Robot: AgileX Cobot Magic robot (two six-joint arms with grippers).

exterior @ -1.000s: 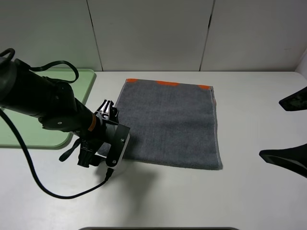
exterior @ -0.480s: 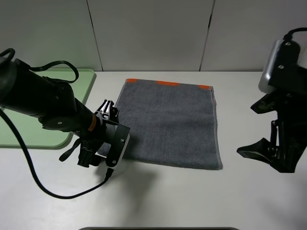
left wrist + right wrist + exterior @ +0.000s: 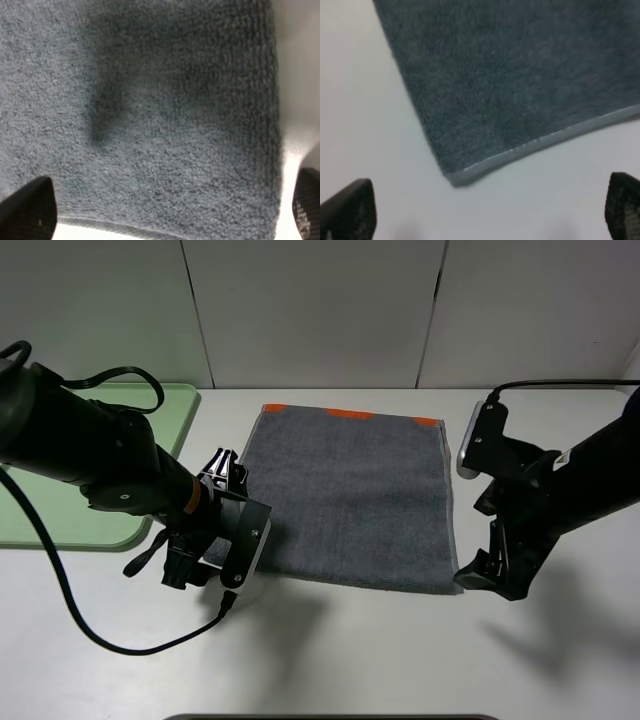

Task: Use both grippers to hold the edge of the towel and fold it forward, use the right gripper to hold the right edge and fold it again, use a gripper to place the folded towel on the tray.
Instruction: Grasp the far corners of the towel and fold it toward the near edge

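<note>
**High camera:** My left pincer (image 3: pixel 205 575) hangs released over the near left corner of the dark grey towel (image 3: pixel 350 495). The towel lies flat on the white worktop (image 3: pixel 380 650) and stretches from that pincer across to my right pincer (image 3: pixel 490 578). The right pincer, also released, sits just beside the near right corner. The light-green tray (image 3: pixel 60 525) lies on the far side of my left pincer from the towel, well apart from the cloth.

**Left wrist camera:** My left pincer (image 3: pixel 167 215) is spread wide, with the towel (image 3: pixel 150 125) and a strip of white worktop lying ahead of it.

**Right wrist camera:** My right pincer (image 3: pixel 485 210) gapes over bare worktop (image 3: pixel 360 100). The towel (image 3: pixel 510 75) corner lies just ahead, and its pale hem (image 3: pixel 545 140) runs off toward one fingertip. I cannot tell whether the pincer touches the cloth.
</note>
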